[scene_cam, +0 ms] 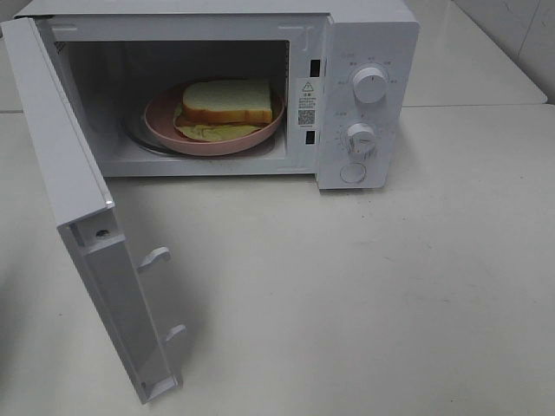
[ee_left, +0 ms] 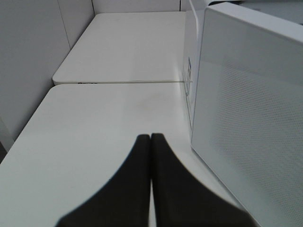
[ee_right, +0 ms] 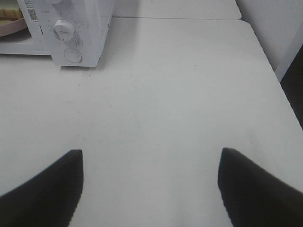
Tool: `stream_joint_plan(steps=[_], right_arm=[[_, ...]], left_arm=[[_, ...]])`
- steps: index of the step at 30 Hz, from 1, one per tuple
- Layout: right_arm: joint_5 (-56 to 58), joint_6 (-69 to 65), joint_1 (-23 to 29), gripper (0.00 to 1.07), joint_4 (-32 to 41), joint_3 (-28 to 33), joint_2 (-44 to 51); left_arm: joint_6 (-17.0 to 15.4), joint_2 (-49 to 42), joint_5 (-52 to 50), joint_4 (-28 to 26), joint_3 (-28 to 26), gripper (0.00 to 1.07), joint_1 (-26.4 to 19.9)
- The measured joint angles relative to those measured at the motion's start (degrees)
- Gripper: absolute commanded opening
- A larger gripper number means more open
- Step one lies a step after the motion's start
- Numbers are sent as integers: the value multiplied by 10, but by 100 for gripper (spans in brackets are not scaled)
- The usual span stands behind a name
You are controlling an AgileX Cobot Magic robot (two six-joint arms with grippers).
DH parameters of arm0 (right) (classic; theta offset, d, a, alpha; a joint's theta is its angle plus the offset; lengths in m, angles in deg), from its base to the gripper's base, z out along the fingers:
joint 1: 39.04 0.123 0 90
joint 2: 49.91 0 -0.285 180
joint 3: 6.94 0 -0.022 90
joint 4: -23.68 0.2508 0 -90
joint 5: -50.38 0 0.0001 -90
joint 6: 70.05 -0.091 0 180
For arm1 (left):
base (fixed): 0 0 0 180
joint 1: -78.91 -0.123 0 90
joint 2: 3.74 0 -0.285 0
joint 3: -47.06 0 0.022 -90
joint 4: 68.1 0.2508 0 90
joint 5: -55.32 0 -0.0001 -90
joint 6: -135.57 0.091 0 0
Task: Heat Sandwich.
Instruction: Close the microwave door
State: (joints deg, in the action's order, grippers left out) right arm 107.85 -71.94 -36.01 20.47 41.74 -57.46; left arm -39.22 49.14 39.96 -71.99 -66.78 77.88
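The sandwich (scene_cam: 224, 106), a white bread slice over a pale yellow-green layer, lies on a round pink plate (scene_cam: 165, 130) inside the white microwave (scene_cam: 364, 52). The microwave door (scene_cam: 78, 217) hangs wide open toward the front left. Neither gripper shows in the exterior high view. My left gripper (ee_left: 150, 138) is shut with nothing in it, just outside the open door's outer face (ee_left: 251, 118). My right gripper (ee_right: 150, 158) stands open and empty over bare table, with the microwave's control panel (ee_right: 71, 33) farther off. A sliver of the plate (ee_right: 9, 26) shows there too.
Two white knobs (scene_cam: 370, 85) and a round button (scene_cam: 353, 172) sit on the microwave's right panel. A second white table (ee_left: 128, 47) adjoins behind. A grey wall (ee_left: 28, 61) runs along the left side of the table.
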Motion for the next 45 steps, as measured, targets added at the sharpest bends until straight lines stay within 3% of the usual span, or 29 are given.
stream_joint_plan(steps=[6,12,20,30,38,45], right_arm=[[0,0,0,75,0,0,0],[0,0,0,75,0,0,0],[0,0,0,75,0,0,0],[0,0,0,75,0,0,0],[0,0,0,75,0,0,0],[0,0,0,75,0,0,0]], left_arm=[[-18,87,-95,47,0,0,0],[-70,179,-170,97,-6,0,0],[-116,245,-238,151,-13,0,0],[-179,336,-327,263,-56,0,0],[-210,399,-387,299,-86,0,14],[-200,435,-386,266,-109,0,61]])
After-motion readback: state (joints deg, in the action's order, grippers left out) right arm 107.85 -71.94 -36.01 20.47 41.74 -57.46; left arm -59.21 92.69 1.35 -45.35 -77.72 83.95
